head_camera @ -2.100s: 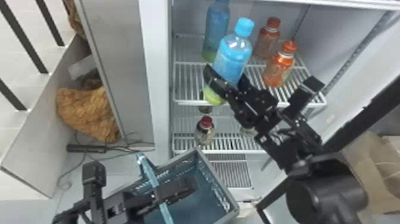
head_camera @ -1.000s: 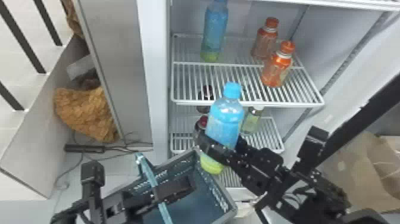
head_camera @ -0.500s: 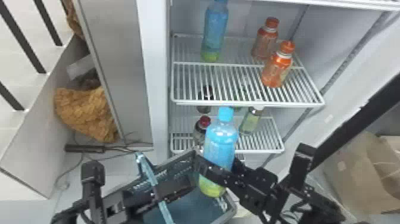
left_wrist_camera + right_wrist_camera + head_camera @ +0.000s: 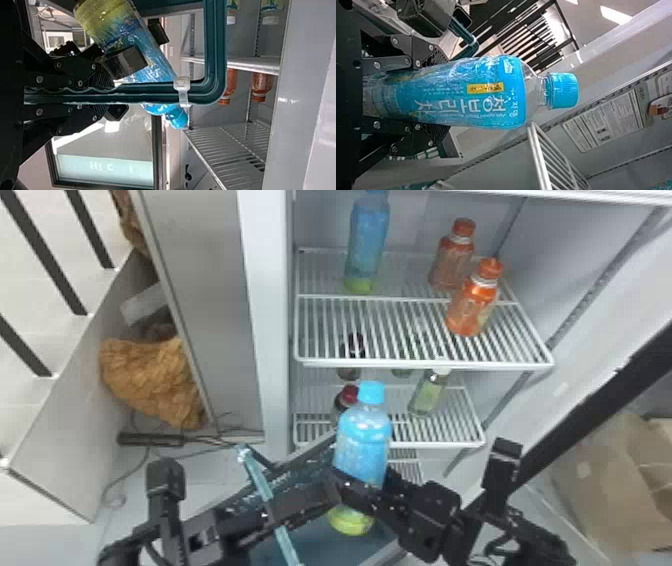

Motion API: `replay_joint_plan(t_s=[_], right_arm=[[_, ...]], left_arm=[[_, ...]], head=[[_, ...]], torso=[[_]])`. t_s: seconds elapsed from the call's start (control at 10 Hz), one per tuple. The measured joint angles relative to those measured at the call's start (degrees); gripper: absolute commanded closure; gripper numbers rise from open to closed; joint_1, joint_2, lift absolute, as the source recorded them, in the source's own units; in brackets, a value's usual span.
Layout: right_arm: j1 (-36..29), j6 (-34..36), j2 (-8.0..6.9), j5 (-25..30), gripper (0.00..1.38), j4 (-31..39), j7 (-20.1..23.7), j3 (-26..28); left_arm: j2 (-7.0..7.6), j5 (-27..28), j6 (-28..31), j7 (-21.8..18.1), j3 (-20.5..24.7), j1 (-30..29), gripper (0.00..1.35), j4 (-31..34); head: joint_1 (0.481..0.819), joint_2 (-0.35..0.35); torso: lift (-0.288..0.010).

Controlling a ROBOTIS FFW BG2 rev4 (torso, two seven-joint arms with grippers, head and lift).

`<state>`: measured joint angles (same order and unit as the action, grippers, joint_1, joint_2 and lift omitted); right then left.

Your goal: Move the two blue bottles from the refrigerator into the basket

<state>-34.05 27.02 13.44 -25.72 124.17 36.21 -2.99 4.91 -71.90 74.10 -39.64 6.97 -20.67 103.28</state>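
Observation:
In the head view my right gripper (image 4: 361, 490) is shut around the lower half of an upright blue bottle (image 4: 364, 440), over the right part of the basket (image 4: 312, 542). The right wrist view has this bottle (image 4: 482, 93) between the fingers of my right gripper (image 4: 437, 95), cap outward. The second blue bottle (image 4: 367, 245) stands on the refrigerator's upper shelf, at the left. My left gripper (image 4: 300, 502) is at the basket's teal handle; in the left wrist view my left gripper (image 4: 119, 89) is shut on that handle (image 4: 216, 51), the held bottle just behind it.
Two orange bottles (image 4: 470, 302) stand on the upper shelf (image 4: 425, 362). Below it are a green bottle (image 4: 428, 392) and dark bottles, one red-capped (image 4: 348, 395). The refrigerator's side wall (image 4: 267, 315) rises left of the shelves; a cardboard box (image 4: 607, 490) is at the right.
My right gripper has carried the blue bottle down and left, from in front of the upper shelf to over the basket. The left gripper has kept its place at the handle.

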Motion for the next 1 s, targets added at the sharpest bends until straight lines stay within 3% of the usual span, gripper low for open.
replay_joint_plan(t_s=[0.1, 0.2, 0.3, 0.4, 0.5, 1.0], right_arm=[[0.17, 0.76, 0.18, -0.2, 1.26, -0.07, 0.23, -0.34], [0.48, 2.24, 0.36, -0.52, 0.94, -0.4, 0.77, -0.81], [1.01, 3.62, 0.53, -0.72, 0.53, -1.01, 1.32, -1.36], [1.41, 4.26, 0.61, -0.74, 0.22, -1.47, 1.56, -1.7], [1.55, 4.44, 0.62, -0.77, 0.09, -1.67, 1.6, -1.76], [1.47, 4.27, 0.58, -0.51, 0.11, -1.78, 1.67, -0.91]], left_arm=[[-0.05, 0.0, 0.0, 0.0, 0.0, 0.01, 1.2, -0.09], [-0.09, 0.0, 0.0, 0.0, 0.0, 0.05, 1.2, -0.13], [-0.14, 0.0, 0.0, 0.0, 0.0, 0.11, 1.2, -0.13], [-0.14, 0.0, 0.0, 0.0, 0.0, 0.14, 1.2, -0.14], [-0.14, -0.04, 0.0, -0.01, 0.0, 0.14, 1.2, -0.14], [-0.17, -0.09, -0.14, 0.0, 0.0, 0.14, 1.2, -0.14]], head=[[0.695, -0.094], [0.695, -0.085], [0.695, -0.072], [0.695, -0.068], [0.695, -0.065], [0.695, -0.078]], torso=[[-0.01], [-0.01], [-0.01], [-0.01], [-0.01], [-0.01]])
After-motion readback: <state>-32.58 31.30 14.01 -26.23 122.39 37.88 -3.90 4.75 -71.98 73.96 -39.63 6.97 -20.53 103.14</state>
